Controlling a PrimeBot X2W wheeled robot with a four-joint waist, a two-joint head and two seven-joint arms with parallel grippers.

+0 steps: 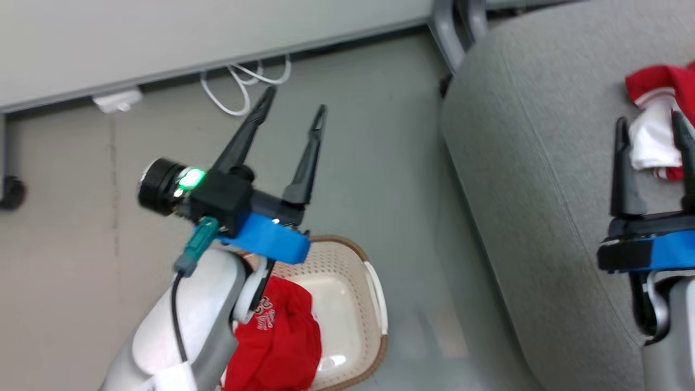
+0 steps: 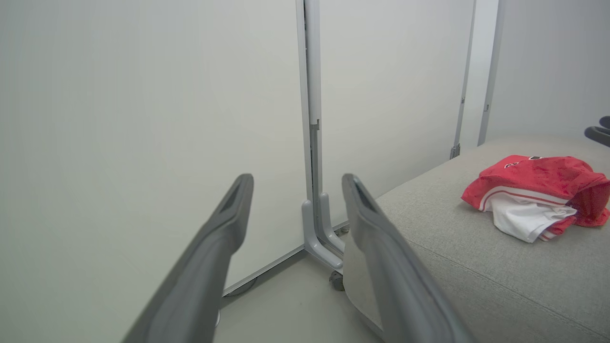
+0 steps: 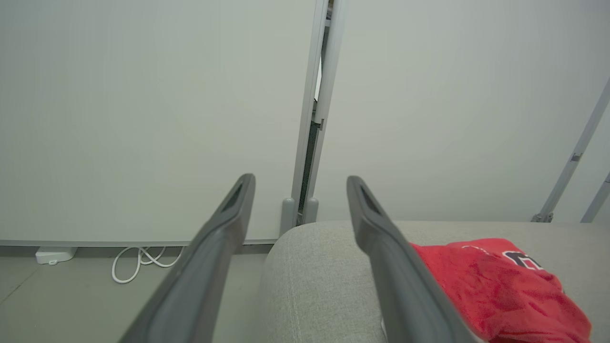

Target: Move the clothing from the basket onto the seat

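The grey fabric seat [image 1: 543, 163] stands on a pale floor [image 1: 380, 136] near white partition panels [image 1: 163, 38], with a white cable [image 1: 245, 81] on the floor beyond its corner. A crumpled red shirt [image 2: 538, 183] lies on the seat. The other red shirt [image 1: 282, 336] is in the basket [image 1: 376, 293], on the floor just beside the seat. The left gripper [image 1: 296, 99], off the seat, and the right gripper [image 1: 650, 118], over it, both have their fingers spread apart and hold nothing.

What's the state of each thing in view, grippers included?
left gripper: open, holding nothing.
right gripper: open, holding nothing, beside the seat jersey.
seat jersey: crumpled, lying on the seat, white lining showing.
basket jersey: bunched up inside the basket, not gripped.
basket: upright on the floor, one jersey inside.
seat: one jersey on it.
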